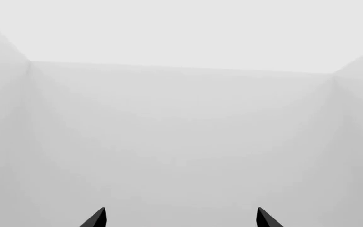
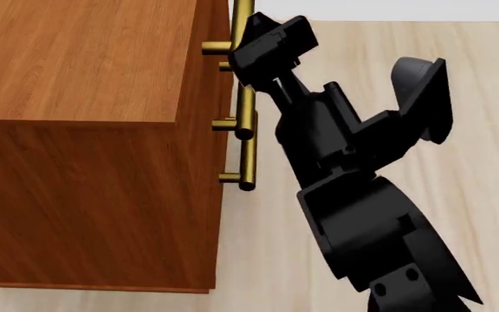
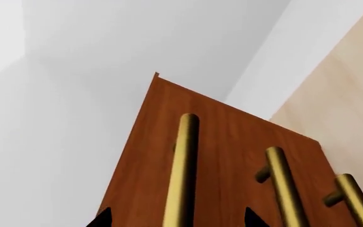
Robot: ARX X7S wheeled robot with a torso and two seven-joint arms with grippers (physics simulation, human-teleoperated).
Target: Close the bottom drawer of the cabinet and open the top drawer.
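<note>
The cabinet (image 2: 85, 65) is seen from above in the head view, its three brass bar handles along its front edge. My right gripper (image 2: 251, 32) is at the top drawer's handle (image 2: 242, 13). In the right wrist view my right gripper (image 3: 176, 218) is open, its dark fingertips on either side of that handle (image 3: 183, 165), not closed on it. The middle handle (image 3: 282, 184) and the bottom drawer's handle (image 3: 358, 198) lie beside it. The drawer fronts look flush. My left gripper (image 1: 181, 217) is open, empty, facing bare pale walls.
Pale wood floor (image 2: 457, 195) lies in front of the cabinet. My right arm (image 2: 362, 214) crosses it from the lower right. A white wall (image 3: 137, 42) stands behind the cabinet.
</note>
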